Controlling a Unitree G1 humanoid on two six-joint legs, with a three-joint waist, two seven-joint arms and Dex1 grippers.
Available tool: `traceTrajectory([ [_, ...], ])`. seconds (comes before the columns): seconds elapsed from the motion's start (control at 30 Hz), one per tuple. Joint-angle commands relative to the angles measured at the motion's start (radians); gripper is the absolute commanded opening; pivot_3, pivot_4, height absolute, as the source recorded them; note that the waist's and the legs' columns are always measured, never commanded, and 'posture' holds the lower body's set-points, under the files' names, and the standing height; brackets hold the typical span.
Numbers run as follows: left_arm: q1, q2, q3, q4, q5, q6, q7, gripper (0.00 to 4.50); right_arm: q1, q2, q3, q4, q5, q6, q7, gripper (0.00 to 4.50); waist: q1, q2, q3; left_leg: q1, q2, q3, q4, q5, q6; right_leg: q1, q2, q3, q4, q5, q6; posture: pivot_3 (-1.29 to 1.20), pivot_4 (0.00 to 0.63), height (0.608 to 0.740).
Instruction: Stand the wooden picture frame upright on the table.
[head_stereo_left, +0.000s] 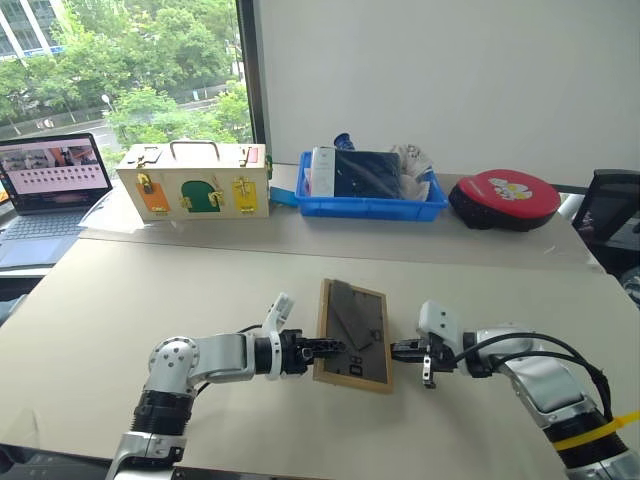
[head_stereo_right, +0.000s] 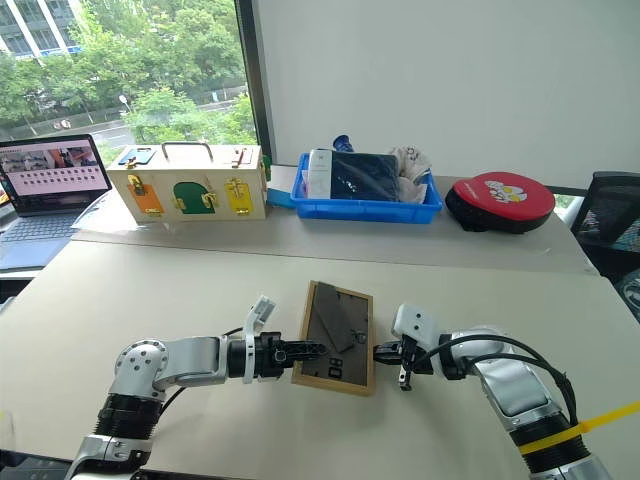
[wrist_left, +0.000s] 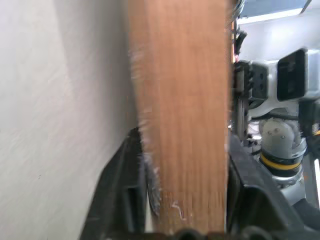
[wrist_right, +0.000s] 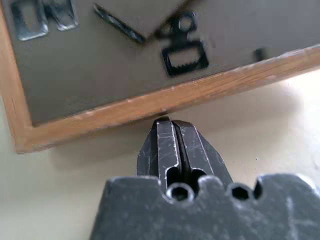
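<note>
The wooden picture frame (head_stereo_left: 358, 352) lies near the front middle of the table (head_stereo_left: 200, 290). Its dark grey back panel faces up and the stand is folded out. My left gripper (head_stereo_left: 328, 348) comes in from the left and is shut on the frame's left edge. In the left wrist view the light wood edge (wrist_left: 180, 125) sits between the two black fingers (wrist_left: 122, 200). My right gripper (head_stereo_left: 396, 351) is shut at the frame's right edge. Its tips (wrist_right: 171, 125) rest against the wooden rim (wrist_right: 150, 102), holding nothing.
At the back of the table stand a cream wooden box with coloured latches (head_stereo_left: 193, 182), a blue tray (head_stereo_left: 370, 208) of items and a red round case (head_stereo_left: 503, 198). A laptop (head_stereo_left: 50, 185) sits at the far left. A black chair (head_stereo_left: 610, 210) is at the right.
</note>
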Motion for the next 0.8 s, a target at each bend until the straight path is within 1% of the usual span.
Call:
traceTrajectory([
  [0.03,-0.022,-0.007,0.017,-0.020,-0.063,-0.038,-0.024,1.16,-0.055,-0.002,-0.077,-0.004,0.065,0.041,-0.002,0.00,-0.001,0.000,0.000,0.000,0.000,0.000,0.000,0.000,0.000,0.000,0.000,0.000,0.000,0.000,0.000,0.00,0.150,0.726],
  [0.13,-0.033,0.004,0.034,-0.026,-0.125,-0.063,-0.037,1.16,-0.114,-0.016,-0.136,0.021,0.114,0.084,-0.004,0.00,-0.001,0.000,0.000,-0.001,0.000,0.000,0.000,0.000,0.000,-0.001,0.000,0.000,0.000,0.000,0.000,0.00,0.150,0.726],
  [0.2,-0.049,0.036,0.050,-0.028,-0.166,-0.068,-0.062,1.16,-0.177,-0.021,-0.186,0.047,0.169,0.151,-0.002,0.00,-0.001,0.000,0.001,-0.001,0.000,0.000,0.000,0.000,0.000,-0.001,0.000,0.000,0.000,0.000,0.000,0.00,0.150,0.726],
  [0.27,-0.065,0.073,0.055,-0.027,-0.170,-0.063,-0.090,1.16,-0.224,-0.016,-0.222,0.041,0.240,0.233,0.007,0.00,0.000,0.000,0.001,-0.001,0.000,0.000,0.000,0.000,0.000,-0.001,0.000,0.000,0.000,0.000,0.000,0.00,0.150,0.726],
  [0.37,-0.097,0.130,0.055,-0.008,-0.131,-0.053,-0.135,1.16,-0.299,0.001,-0.280,0.010,0.399,0.454,-0.005,0.00,0.001,0.000,0.001,-0.001,0.000,0.000,-0.003,0.000,0.000,-0.002,0.000,0.000,-0.001,0.000,0.000,0.00,0.150,0.726],
  [0.47,-0.126,0.158,0.042,0.009,-0.093,-0.044,-0.180,1.16,-0.328,0.011,-0.246,-0.065,0.466,0.535,0.009,0.92,0.002,0.000,0.001,-0.002,0.000,0.000,-0.005,0.000,0.000,-0.002,0.000,0.000,-0.002,0.000,-0.001,0.00,0.150,0.726],
  [0.5,-0.133,0.163,0.036,0.013,-0.079,-0.038,-0.195,1.16,-0.338,0.020,-0.237,-0.077,0.478,0.546,0.004,1.07,0.002,0.000,0.001,-0.002,0.000,0.000,-0.006,0.000,0.000,-0.003,0.000,0.000,-0.002,0.000,-0.001,0.00,0.150,0.726],
  [0.53,-0.138,0.166,0.032,0.017,-0.068,-0.033,-0.207,1.16,-0.346,0.027,-0.234,-0.081,0.485,0.555,-0.003,1.44,0.002,0.000,0.001,-0.002,0.000,0.000,-0.006,0.000,0.000,-0.004,0.000,0.000,-0.002,-0.001,-0.001,0.00,0.150,0.726],
  [0.57,-0.139,0.172,0.018,0.009,-0.042,-0.018,-0.228,1.16,-0.359,0.041,-0.217,-0.079,0.482,0.557,-0.007,1.78,0.002,0.000,0.001,-0.004,0.000,0.000,-0.006,0.000,0.000,-0.006,0.000,0.000,-0.002,-0.001,-0.001,0.00,0.150,0.726],
  [0.6,-0.138,0.176,0.007,0.001,-0.022,-0.005,-0.247,1.16,-0.368,0.050,-0.196,-0.072,0.474,0.557,-0.006,2.22,0.002,0.000,0.001,-0.007,0.000,0.000,-0.006,0.000,-0.001,-0.009,0.000,0.000,-0.001,0.000,-0.001,0.00,0.150,0.726],
  [0.7,-0.129,0.178,-0.009,-0.010,0.023,0.018,-0.297,1.16,-0.392,0.078,-0.127,-0.019,0.425,0.522,0.002,3.15,0.002,0.000,0.001,-0.007,0.000,0.000,-0.006,0.001,-0.001,-0.010,0.000,0.000,0.000,0.000,-0.001,0.00,0.150,0.726],
  [0.8,-0.130,0.175,-0.010,-0.012,0.053,0.024,-0.324,1.16,-0.411,0.110,-0.073,0.049,0.368,0.466,0.002,4.25,0.001,0.000,0.001,-0.008,0.000,0.000,-0.006,0.001,-0.001,-0.011,0.000,0.000,0.000,0.000,-0.001,0.00,0.150,0.726],
])
